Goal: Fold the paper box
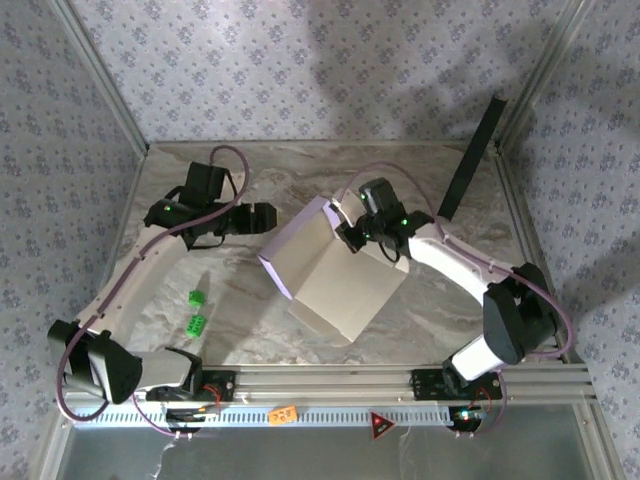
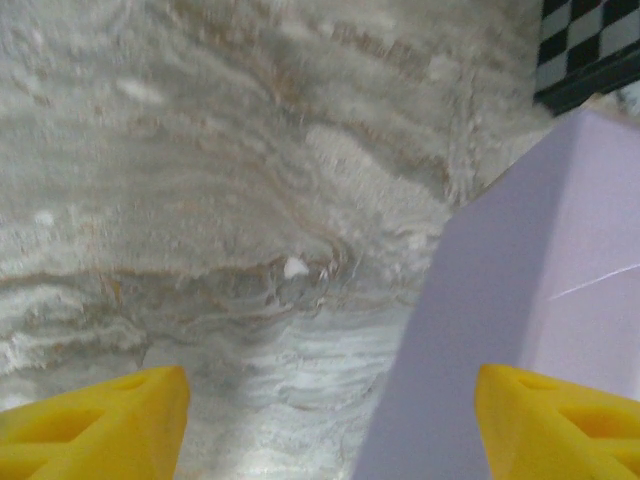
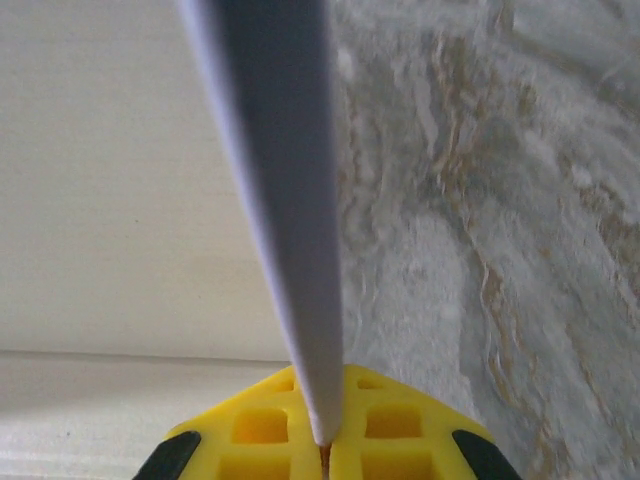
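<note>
Progress: partial; your paper box [image 1: 335,275] sits mid-surface [image 1: 250,330], one lavender wall raised, not yet closed | right jaws: clenched on a thin edge of the box | left jaws: spread, empty, just beside the lavender wall | outstanding: most folds, by my judgement.

Left arm extends forward from its base, elbow bent, wrist pointing right. Left end effector [image 1: 262,217] has its yellow fingers [image 2: 95,425] spread wide, gripping nothing. Right arm curves inward to the left. Right end effector [image 1: 352,235] is clamped tight on an edge of the paper box [image 1: 340,285].
</note>
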Robot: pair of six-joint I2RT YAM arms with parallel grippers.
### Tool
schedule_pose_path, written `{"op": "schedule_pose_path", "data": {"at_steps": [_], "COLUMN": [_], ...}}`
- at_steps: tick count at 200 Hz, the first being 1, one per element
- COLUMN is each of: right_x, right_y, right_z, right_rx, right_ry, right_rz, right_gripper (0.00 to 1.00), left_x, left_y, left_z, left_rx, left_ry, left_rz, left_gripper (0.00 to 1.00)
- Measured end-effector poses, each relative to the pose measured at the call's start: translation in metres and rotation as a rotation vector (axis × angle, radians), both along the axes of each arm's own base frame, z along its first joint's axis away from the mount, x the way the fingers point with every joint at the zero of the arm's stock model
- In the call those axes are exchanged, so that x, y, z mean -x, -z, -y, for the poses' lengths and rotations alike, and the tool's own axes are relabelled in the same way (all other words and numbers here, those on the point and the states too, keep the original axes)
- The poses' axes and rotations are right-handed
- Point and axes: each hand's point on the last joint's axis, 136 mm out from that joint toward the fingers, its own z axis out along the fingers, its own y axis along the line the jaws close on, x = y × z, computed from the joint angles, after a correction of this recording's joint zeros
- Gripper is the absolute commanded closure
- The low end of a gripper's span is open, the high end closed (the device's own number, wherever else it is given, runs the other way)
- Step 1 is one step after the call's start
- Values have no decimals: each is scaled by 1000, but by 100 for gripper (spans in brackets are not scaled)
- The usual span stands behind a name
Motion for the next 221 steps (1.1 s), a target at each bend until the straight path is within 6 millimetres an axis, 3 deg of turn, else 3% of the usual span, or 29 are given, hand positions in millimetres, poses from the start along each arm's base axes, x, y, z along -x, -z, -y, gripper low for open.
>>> {"op": "schedule_pose_path", "data": {"at_steps": [22,70,101,119,139,164,183,221], "right_x": [2,28,26,21,19,19,15,4], "right_y": [9,81,98,106,114,109,96,42], "right_z": [5,38,42,38,34,26,15,-4], "right_rx": [147,504,648,707,745,738,691,530], "right_ry": [-60,-159,-204,-231,-256,-280,-287,-220], "right_rz": [-118,-425,-492,-510,-526,-513,-475,-336], "right_gripper": [100,100,100,95,79,64,58,53], "left_x": [10,21,34,41,47,48,46,42], "left_y": [26,70,96,109,123,137,142,154], "left_z": [0,4,10,17,21,22,23,25], "left_rx": [-4,-2,-5,-9,-15,-26,-29,-36], "left_ry": [11,34,59,79,93,93,93,93], "left_rz": [-67,-180,-243,-273,-301,-328,-334,-354], "left_gripper": [27,32,34,36,38,41,44,47]}}
